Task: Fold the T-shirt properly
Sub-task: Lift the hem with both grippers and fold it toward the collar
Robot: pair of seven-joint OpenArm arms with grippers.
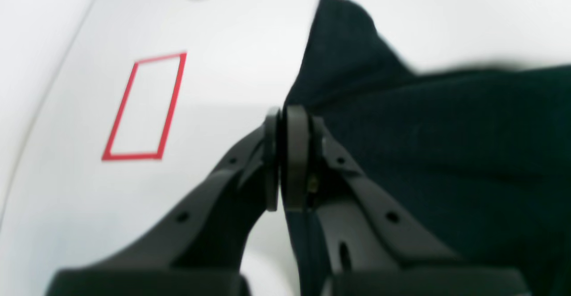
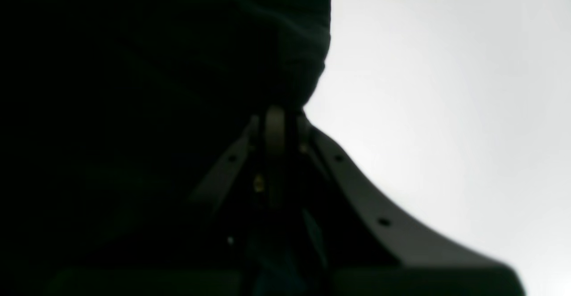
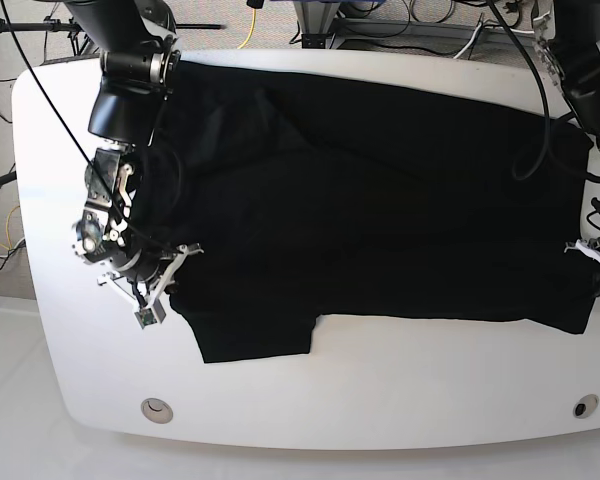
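The T-shirt [image 3: 380, 210] is lying spread across most of the white tabletop [image 3: 400, 400], one sleeve [image 3: 255, 335] reaching toward the near edge. The left claw [image 1: 281, 162] is pinching an edge of the black cloth, its jaws pressed fully together on the fabric. The right claw [image 2: 276, 131] is likewise clamping shut on a fold of the cloth. A red taped rectangle [image 1: 145, 108] is lying on the tabletop beside the left claw. No writing is showing anywhere.
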